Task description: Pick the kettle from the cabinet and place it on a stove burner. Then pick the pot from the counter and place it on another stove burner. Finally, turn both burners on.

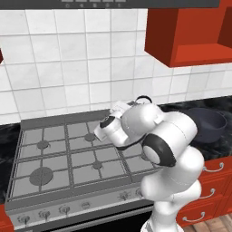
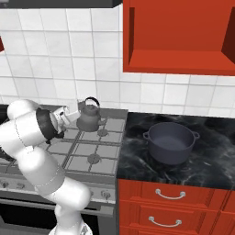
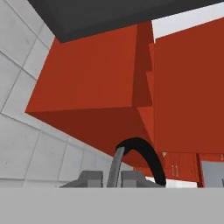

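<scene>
1. The kettle (image 2: 89, 117) sits at the back right corner of the stove (image 2: 87, 149), just behind and left of the rear burner, its arched black handle (image 3: 144, 155) on top.
2. The gripper (image 2: 73, 115) reaches in from the stove's left side, jaws pinched tight, right against the kettle; from the hand view it seems clamped on the kettle's thin grey part by the handle, but I cannot tell for sure.
3. The pot (image 2: 170, 141) waits on the counter (image 2: 215, 160), just right of the stove.
4. The cabinet (image 2: 176, 36) hangs above, right of the stove.
</scene>
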### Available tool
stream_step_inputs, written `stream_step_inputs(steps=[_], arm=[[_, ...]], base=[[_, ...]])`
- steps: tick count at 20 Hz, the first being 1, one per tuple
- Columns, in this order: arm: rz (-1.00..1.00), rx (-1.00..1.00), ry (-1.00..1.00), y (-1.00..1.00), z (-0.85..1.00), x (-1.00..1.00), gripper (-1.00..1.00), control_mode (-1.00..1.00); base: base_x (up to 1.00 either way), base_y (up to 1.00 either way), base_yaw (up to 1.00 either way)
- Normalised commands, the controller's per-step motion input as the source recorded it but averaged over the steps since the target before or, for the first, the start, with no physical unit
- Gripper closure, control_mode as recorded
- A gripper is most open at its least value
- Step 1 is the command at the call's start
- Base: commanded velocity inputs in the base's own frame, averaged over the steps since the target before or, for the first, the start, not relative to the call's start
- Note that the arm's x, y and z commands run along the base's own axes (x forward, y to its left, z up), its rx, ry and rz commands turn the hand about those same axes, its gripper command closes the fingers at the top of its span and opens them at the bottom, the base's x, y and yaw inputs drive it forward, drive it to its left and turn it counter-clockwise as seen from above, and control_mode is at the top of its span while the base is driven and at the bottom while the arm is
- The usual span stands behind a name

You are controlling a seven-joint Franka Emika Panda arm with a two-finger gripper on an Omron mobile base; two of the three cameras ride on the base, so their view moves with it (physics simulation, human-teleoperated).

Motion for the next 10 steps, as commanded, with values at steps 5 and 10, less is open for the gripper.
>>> stream_step_inputs(steps=[5,10], arm=[[0.0,0.0,-0.11,-0.2,-0.3,0.2,1.0,-1.0],[0.0,0.0,-0.09,-0.18,-0.32,0.19,1.0,-1.0]], base=[[0.0,0.0,0.0],[0.0,0.0,0.0]])
